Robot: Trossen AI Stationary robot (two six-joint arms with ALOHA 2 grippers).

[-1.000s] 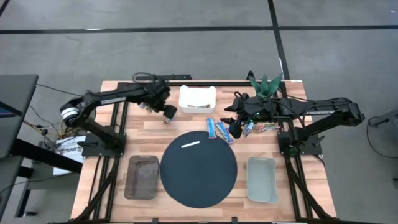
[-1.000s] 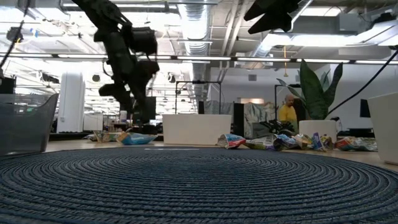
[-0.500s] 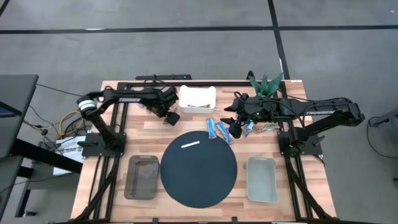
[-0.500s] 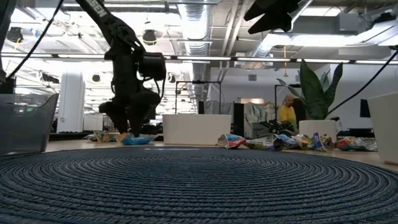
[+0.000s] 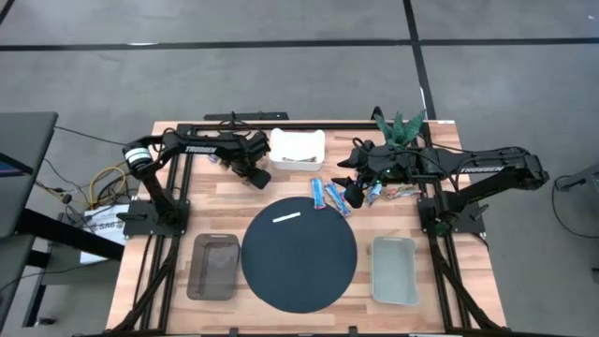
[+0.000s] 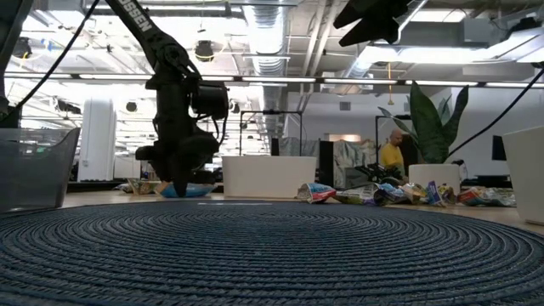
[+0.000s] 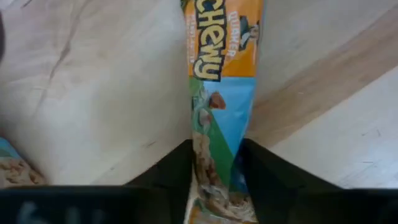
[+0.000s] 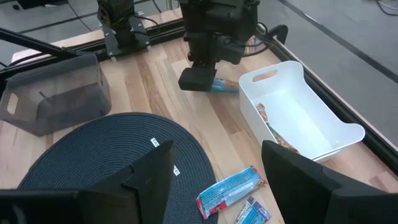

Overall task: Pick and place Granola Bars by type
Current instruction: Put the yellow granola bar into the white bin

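My left gripper (image 5: 258,176) is down at the table beside the white bin (image 5: 297,150), shut on a Chewy granola bar (image 7: 224,62) with an orange and blue wrapper. The low view shows that gripper (image 6: 181,185) at the blue bar (image 6: 197,190). My right gripper (image 5: 353,194) hangs open above the table near two blue bars (image 5: 321,195) that lie flat on the wood. More foil-wrapped bars (image 5: 398,190) lie in a heap under the right arm. A few bars (image 8: 273,127) lie inside the white bin. My left gripper pinches the bar between its two fingers (image 7: 177,171) at the blue and green part of the wrapper (image 7: 214,134), toward one end. The fingers come from above and lie across the bar's width. The wrapper narrows between them. The bar's orange end (image 7: 227,37) lies on the wood.
A dark round woven mat (image 5: 299,255) with a short white strip (image 5: 286,217) fills the table's near middle. A dark grey bin (image 5: 213,267) stands to its left and a pale grey bin (image 5: 393,270) to its right. A potted plant (image 5: 400,124) stands at the far right.
My left arm has swung its wrist toward the white bin, and its gripper has come down from mid-height to the table onto the blue bar. The right arm has kept still.
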